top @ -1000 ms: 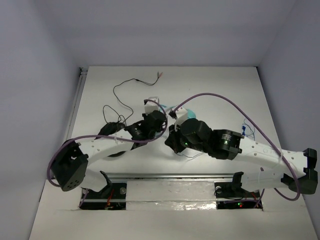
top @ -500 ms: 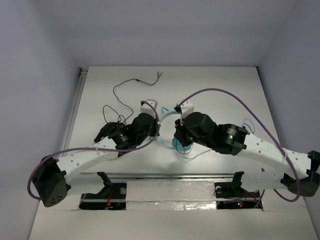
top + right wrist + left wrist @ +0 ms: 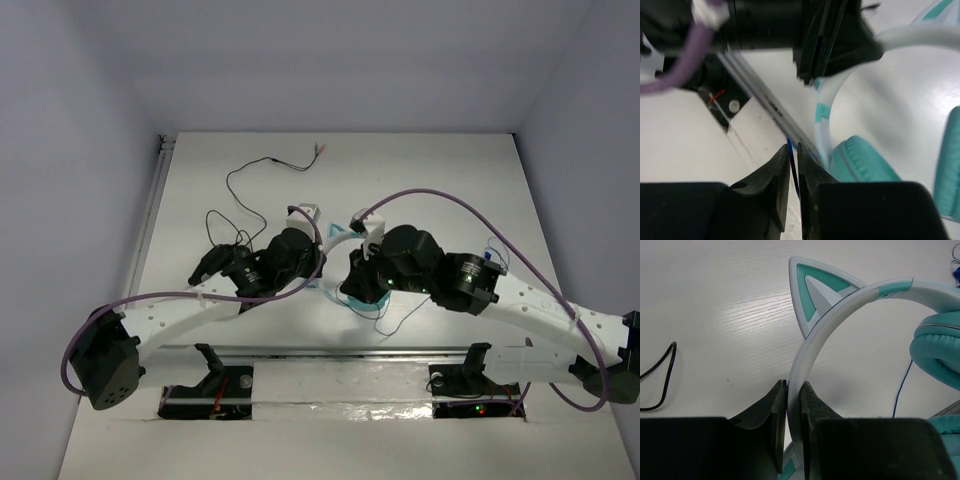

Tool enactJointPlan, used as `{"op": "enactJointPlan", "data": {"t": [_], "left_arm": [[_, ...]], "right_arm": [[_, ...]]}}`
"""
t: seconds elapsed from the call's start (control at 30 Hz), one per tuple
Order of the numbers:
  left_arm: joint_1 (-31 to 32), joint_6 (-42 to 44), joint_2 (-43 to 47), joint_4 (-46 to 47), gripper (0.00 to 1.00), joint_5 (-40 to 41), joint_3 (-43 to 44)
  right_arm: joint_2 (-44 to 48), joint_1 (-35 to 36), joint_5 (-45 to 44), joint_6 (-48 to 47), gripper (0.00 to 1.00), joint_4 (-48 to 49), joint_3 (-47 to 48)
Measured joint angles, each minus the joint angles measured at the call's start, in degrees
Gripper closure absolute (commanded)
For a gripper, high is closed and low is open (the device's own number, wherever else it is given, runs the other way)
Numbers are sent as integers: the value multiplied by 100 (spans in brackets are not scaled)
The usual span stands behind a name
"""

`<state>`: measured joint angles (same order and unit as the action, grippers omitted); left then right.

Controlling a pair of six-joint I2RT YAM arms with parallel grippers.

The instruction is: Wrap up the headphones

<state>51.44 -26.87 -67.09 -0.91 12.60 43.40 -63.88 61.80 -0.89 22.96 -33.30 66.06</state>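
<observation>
L jaws clamp headband [image 3: 802, 357] of headphones [image 3: 935, 345], R jaws pinch cord [image 3: 792, 161].

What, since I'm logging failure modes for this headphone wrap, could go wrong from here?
1. The right gripper pinches only the thin blue cord. The cord could slip out, or be strained if pulled hard against the held headphones.
2. The left gripper clamps the headband edge-on near its fingertips, so the band may twist or pop free.
3. In the top view the two grippers sit almost against each other, so looping the cord risks a collision.
</observation>
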Motion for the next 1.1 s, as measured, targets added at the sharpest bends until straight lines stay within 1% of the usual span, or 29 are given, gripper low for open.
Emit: {"op": "enactJointPlan", "data": {"t": [0.07,0.17,0.33,0.47,0.57,0.7,0.77,0.9,0.93,0.97,1.0,1.03,1.1], "left_arm": [[-9,-109,-48,68,100,-39,0],[-37,-229,-72,170,100,-140,0],[-79,-271,-129,417,100,-577,0],[-74,-251,-155,466,100,-767,-52],[-57,-267,-96,544,100,-813,-323],[-52,-280,212,286,100,-741,-726],[-52,-284,385,81,100,-636,-758],[-50,-334,730,-57,100,-411,-750],[-50,-361,772,-107,100,-343,-717],[-52,-380,776,-201,100,-291,-649],[-50,-398,756,-365,100,-219,-520],[-50,-409,719,-527,100,-133,-367],[-72,-415,603,-953,100,42,96]], "right_arm": [[205,0,291,98,82,83,-382],[417,15,555,203,81,203,-704],[476,15,669,260,82,455,-892],[496,15,376,251,82,579,-892],[507,15,-55,258,82,595,-881],[551,15,-461,299,77,568,-881],[671,15,-496,334,76,522,-885],[1110,15,-382,487,67,498,-957],[1200,15,-321,531,67,503,-1001],[1300,15,-264,570,69,560,-1093],[1414,15,-208,605,84,675,-1261],[1532,15,-164,649,88,737,-1456],[1786,15,-101,748,94,855,-1862]]}}
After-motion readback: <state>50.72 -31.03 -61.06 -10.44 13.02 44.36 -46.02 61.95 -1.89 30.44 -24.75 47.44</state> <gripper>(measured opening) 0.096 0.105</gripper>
